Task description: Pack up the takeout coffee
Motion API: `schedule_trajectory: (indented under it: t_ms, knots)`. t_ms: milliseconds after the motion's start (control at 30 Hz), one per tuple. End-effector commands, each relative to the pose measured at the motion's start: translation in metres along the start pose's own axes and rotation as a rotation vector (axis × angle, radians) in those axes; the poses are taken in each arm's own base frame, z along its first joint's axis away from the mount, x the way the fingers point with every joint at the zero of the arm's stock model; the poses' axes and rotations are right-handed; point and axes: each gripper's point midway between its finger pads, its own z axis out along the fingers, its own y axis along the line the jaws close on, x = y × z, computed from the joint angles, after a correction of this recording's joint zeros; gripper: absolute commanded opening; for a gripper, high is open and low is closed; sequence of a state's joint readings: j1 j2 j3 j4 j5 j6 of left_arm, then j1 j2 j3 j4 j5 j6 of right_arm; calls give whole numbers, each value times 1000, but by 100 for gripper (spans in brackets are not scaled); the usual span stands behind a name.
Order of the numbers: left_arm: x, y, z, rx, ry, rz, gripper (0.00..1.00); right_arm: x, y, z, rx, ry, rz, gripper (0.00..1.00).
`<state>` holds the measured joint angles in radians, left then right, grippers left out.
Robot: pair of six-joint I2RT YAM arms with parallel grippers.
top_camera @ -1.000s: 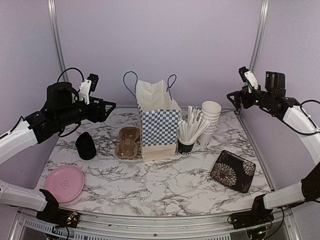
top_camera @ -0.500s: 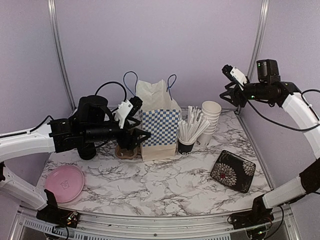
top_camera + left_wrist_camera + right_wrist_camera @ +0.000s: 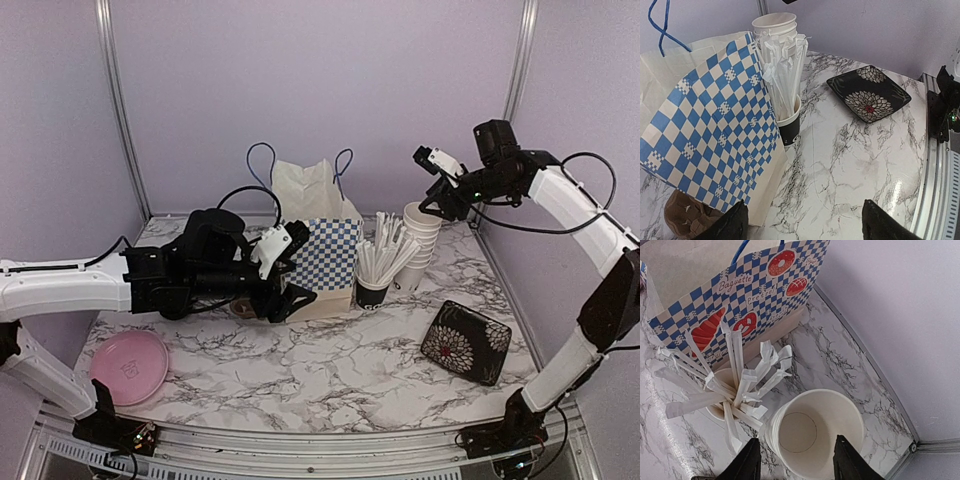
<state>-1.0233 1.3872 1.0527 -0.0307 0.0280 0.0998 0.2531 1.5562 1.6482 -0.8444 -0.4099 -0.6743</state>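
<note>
The left hand [image 3: 289,301] hangs spread and empty, well above the bench [image 3: 330,372], near the brown carrier [image 3: 687,220] at the foot of the checked bag [image 3: 318,255]. The right hand [image 3: 796,441], half open and also empty, hovers above the stacked white cups [image 3: 815,432]. Nothing looks packed yet.

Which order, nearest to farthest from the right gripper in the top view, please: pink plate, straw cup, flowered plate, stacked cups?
1. Stacked cups, just under the right gripper.
2. Straw cup, beside the bag.
3. Flowered plate, near right.
4. Pink plate, near left corner.
</note>
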Motion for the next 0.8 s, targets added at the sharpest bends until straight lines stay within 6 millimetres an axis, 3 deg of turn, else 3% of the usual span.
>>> schedule_trajectory:
  t_ms: [0, 300, 767]
  knots:
    - [-3, -8, 3, 43, 3, 5, 81, -5, 10, 7, -27, 49, -12, 49]
    - [2, -6, 6, 31, 21, 7, 82, -3, -4, 27, -26, 118, 7, 43]
    - [8, -5, 8, 22, 44, 4, 84, 8, 6, 39, -69, 174, 10, 43]
